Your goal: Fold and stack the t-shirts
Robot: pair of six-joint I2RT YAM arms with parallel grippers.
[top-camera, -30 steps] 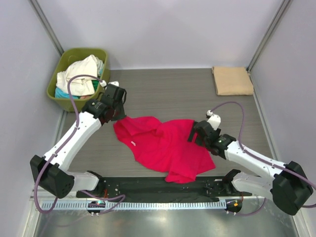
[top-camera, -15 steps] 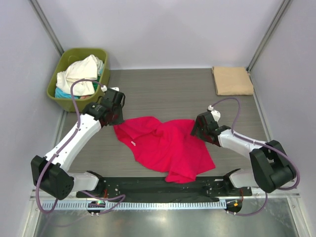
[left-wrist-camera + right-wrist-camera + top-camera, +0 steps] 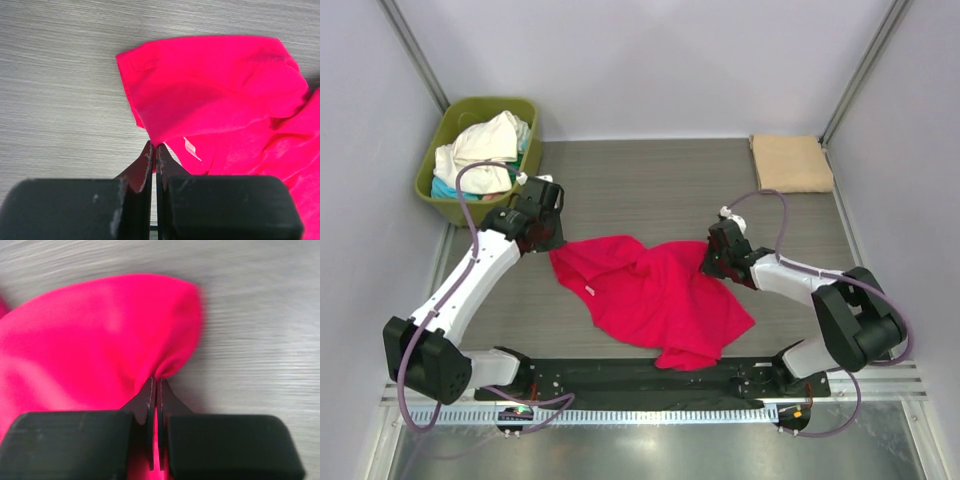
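A crimson-red t-shirt (image 3: 655,295) lies crumpled across the middle of the table. My left gripper (image 3: 552,245) is shut on its left edge, red cloth pinched between the fingertips (image 3: 153,146). My right gripper (image 3: 708,262) is shut on the shirt's right edge, the cloth (image 3: 100,340) bunching up at the fingertips (image 3: 156,381). A tan-beige t-shirt (image 3: 791,163) lies folded at the back right. Cream-white (image 3: 480,148) and teal (image 3: 444,189) t-shirts are heaped in the tub.
The olive-green plastic tub (image 3: 450,120) stands at the back left corner. A black bar (image 3: 640,378) runs along the near edge between the arm bases. Grey walls close in the table on three sides.
My right gripper moved left and toward the back onto the shirt's right edge and shut on it. My left gripper, still shut on the left edge, shifted slightly toward the front.
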